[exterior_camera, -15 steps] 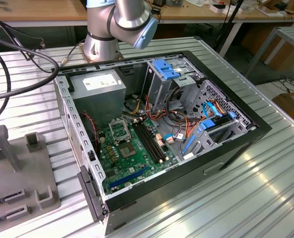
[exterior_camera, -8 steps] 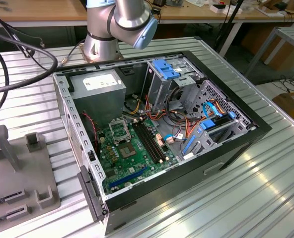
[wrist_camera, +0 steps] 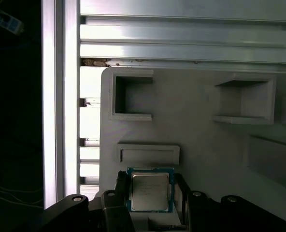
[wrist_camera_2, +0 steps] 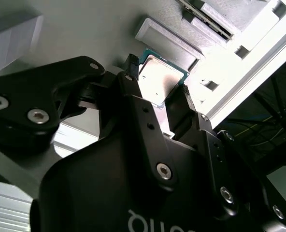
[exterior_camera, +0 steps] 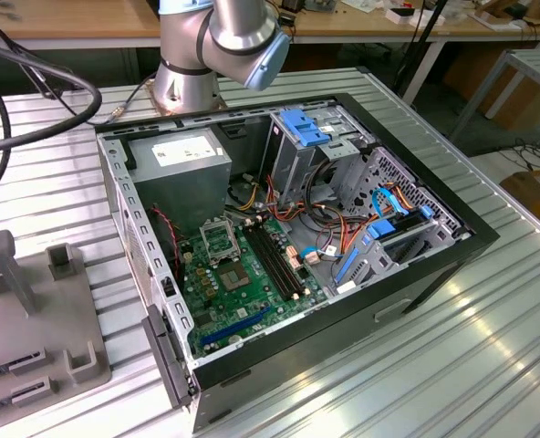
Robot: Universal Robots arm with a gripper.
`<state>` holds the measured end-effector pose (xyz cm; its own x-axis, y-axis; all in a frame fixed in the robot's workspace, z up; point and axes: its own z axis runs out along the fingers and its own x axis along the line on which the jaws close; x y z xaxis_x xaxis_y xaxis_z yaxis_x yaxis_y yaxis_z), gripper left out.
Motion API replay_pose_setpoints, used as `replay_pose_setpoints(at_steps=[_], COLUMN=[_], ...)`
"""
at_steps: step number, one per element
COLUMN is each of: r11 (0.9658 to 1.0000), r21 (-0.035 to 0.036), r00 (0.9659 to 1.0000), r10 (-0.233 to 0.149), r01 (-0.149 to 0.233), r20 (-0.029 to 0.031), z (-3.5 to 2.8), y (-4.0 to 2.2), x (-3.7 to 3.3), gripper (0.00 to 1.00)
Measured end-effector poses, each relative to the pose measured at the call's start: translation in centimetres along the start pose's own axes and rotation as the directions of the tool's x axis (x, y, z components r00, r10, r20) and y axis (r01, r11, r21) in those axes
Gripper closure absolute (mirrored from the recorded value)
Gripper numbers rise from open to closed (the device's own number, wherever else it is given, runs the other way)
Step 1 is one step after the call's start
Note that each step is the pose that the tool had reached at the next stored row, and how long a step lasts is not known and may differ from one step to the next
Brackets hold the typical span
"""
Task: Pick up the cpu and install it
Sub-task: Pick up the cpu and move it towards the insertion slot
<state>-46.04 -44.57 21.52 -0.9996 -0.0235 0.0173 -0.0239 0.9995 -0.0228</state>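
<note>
Ribbed metal table [exterior_camera: 489, 365], wooden benches [exterior_camera: 69, 20] behind

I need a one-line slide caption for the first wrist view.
Gripper at the CPU lying on the grey parts holder.

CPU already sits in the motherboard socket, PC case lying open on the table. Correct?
No. The CPU lies on the grey tray at the gripper, as both wrist views show. The PC case does lie open on the table.

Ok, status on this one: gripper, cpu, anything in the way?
Gripper shut on the cpu, at its edges. It sits at the gray fixture tray; lifted or not, cannot tell. Nothing in the way there.
</note>
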Motion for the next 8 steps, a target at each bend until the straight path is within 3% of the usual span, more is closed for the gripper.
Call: replay_pose_setpoints(at_steps=[4,8], r11=[1.0000,0.9998], r21=[0.0000,-0.0003], r00=[1.0000,0.9998], r10=[0.000,0.018], r01=[0.000,-0.018], r20=[0.0000,-0.0010], z=[0.05,0.86], y=[0.00,0.02], x=[0.00,-0.02], gripper=[0.53,0.53])
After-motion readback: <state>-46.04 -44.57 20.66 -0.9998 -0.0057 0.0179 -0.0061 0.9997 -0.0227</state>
